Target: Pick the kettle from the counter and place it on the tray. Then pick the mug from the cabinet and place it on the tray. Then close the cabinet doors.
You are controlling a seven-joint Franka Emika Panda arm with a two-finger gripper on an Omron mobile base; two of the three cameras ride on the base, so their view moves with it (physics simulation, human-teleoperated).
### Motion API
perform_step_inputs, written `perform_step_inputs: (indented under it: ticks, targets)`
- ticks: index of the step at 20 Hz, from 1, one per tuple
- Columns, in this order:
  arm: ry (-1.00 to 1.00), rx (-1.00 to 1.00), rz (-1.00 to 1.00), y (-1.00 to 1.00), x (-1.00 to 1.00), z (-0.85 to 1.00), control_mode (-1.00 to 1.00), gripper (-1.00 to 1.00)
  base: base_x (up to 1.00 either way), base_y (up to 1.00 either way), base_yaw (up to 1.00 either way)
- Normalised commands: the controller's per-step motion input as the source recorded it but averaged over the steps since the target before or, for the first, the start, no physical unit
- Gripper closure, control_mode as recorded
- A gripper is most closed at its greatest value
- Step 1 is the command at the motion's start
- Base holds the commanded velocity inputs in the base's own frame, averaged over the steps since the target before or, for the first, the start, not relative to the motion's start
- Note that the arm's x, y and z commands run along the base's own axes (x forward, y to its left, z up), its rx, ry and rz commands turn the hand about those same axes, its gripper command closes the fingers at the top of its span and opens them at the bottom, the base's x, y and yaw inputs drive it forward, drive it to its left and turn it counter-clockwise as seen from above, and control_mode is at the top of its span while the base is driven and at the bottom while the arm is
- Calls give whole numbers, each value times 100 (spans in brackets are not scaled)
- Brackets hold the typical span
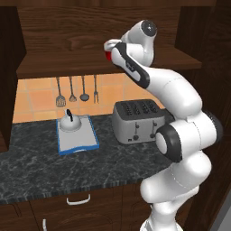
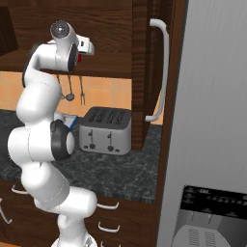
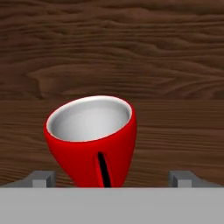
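Observation:
The red mug [image 3: 92, 140] stands on the shelf of the cabinet [image 1: 58, 65], pale inside, its handle facing the hand. My gripper [image 3: 112, 178] is open, one fingertip [image 3: 41, 178] on each side of the mug and apart from it. From the left base, a sliver of the mug [image 1: 107, 55] shows under the hand [image 1: 112, 46]. The white kettle [image 1: 70, 122] sits on the far end of the blue-rimmed tray [image 1: 79, 142] on the counter [image 1: 54, 167]. The cabinet doors stand open; the right one [image 2: 147, 72] carries a white bar handle [image 2: 163, 72].
A boxy silver toaster [image 1: 137, 121] stands on the counter right of the tray, below my arm. Kitchen utensils [image 1: 76, 90] hang on the orange tiled wall. A grey fridge [image 2: 212, 120] stands close on the right. Drawers with white handles [image 1: 78, 198] lie below the counter.

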Motion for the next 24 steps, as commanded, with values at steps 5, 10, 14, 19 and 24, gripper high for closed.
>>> perform_step_inputs:
  ticks: [5, 10, 14, 19, 24]
  targets:
    - [0, 0, 1, 8, 13, -8, -100, 100, 0, 0, 0]
    - [-2, 0, 2, 0, 11, -3, -100, 100, 0, 0, 0]
    - [-2, 0, 10, 0, 19, 0, -100, 100, 0, 0, 0]
    - [-6, 0, 14, 2, -19, 0, -100, 100, 0, 0, 0]
    - [-16, 0, 15, 4, -84, 0, -100, 100, 0, 0, 0]
